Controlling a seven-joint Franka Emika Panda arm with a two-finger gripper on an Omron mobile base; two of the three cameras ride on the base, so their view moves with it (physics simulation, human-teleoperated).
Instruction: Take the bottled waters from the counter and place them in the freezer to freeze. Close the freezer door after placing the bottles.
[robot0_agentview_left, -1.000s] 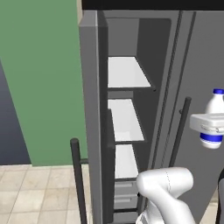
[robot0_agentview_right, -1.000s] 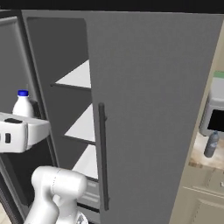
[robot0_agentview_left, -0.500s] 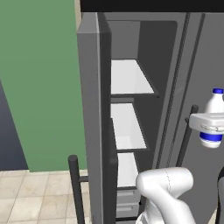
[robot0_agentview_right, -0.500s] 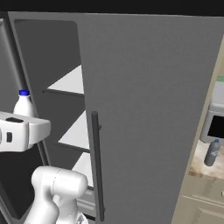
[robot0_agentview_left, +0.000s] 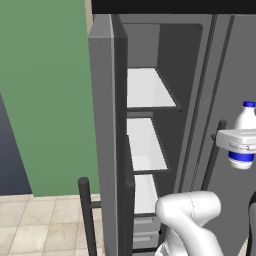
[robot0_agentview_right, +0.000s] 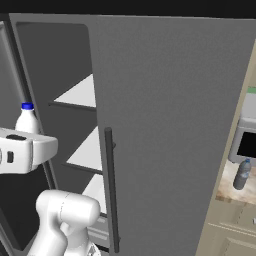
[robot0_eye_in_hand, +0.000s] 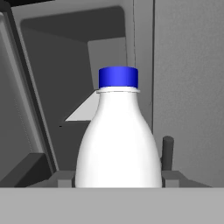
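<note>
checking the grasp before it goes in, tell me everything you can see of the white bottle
The white bottle is opaque, smooth plastic by its look, with a rounded shoulder narrowing to a short neck and a blue cap. A blue label band rings its lower body, seen in the left base view. It stands upright, held in the gripper, whose fingers press its sides. It hangs in the air in front of the open freezer, not yet on a shelf.

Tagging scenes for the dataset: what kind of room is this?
Most likely a home kitchen, rendered. A tall grey side-by-side fridge stands with its freezer open on white shelves, and a marbled counter over cream cabinets carries a grey bottle.
</note>
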